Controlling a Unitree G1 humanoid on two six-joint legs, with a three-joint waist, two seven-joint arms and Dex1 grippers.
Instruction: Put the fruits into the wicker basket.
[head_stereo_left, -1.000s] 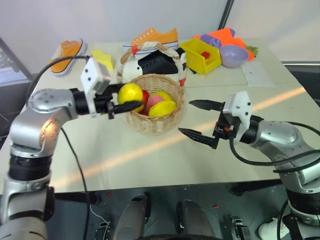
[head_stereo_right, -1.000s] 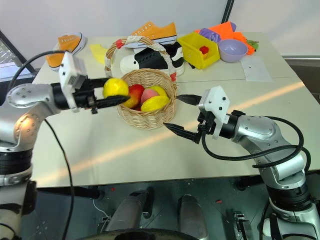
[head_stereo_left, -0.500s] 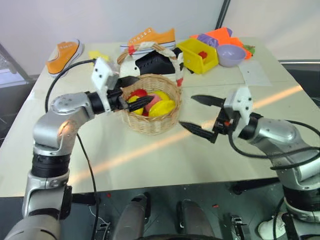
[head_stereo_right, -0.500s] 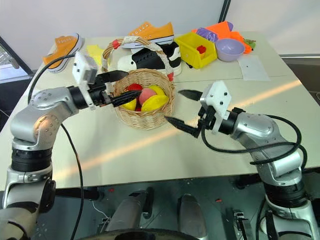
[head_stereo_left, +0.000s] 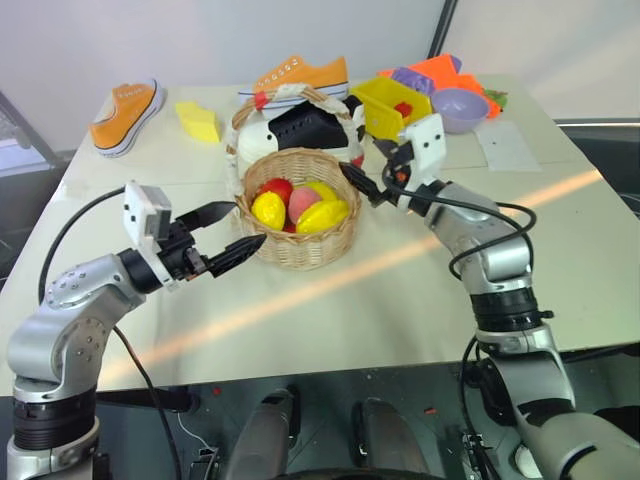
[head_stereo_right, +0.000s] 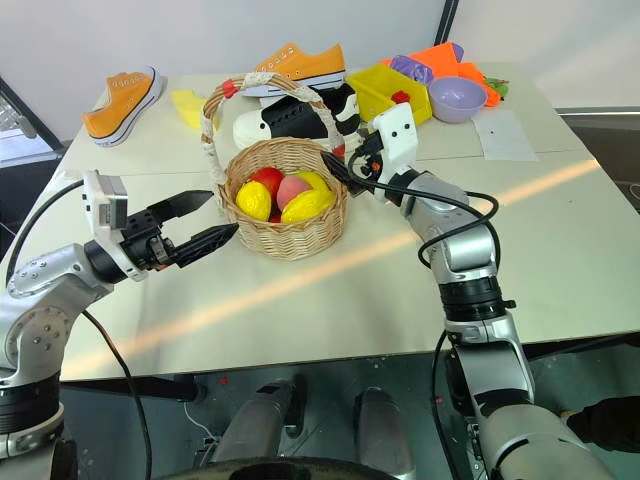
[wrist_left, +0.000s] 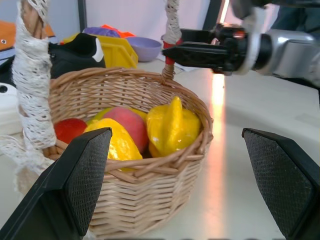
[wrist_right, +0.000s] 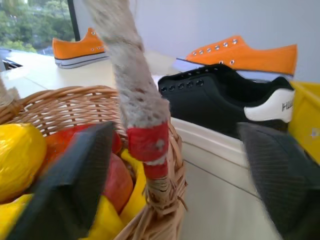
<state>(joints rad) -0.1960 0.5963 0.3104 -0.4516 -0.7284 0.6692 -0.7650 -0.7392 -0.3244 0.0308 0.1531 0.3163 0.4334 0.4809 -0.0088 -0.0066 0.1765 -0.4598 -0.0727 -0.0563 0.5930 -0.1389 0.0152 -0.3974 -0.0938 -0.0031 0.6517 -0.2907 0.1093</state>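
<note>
Three yellow fruits (head_stereo_right: 280, 203) inside one wicker basket (head_stereo_right: 285, 235); both grippers' fingers (head_stereo_right: 205, 238) spread.

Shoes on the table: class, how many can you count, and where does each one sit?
3. One orange shoe near the far left corner, a second orange shoe at the far edge behind the wicker basket, and a black-and-white shoe just behind that basket. Others could be hidden.

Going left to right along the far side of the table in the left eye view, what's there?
Orange sneaker → pale yellow wedge block → black shoe → yellow plastic bin → lilac bowl.
</note>
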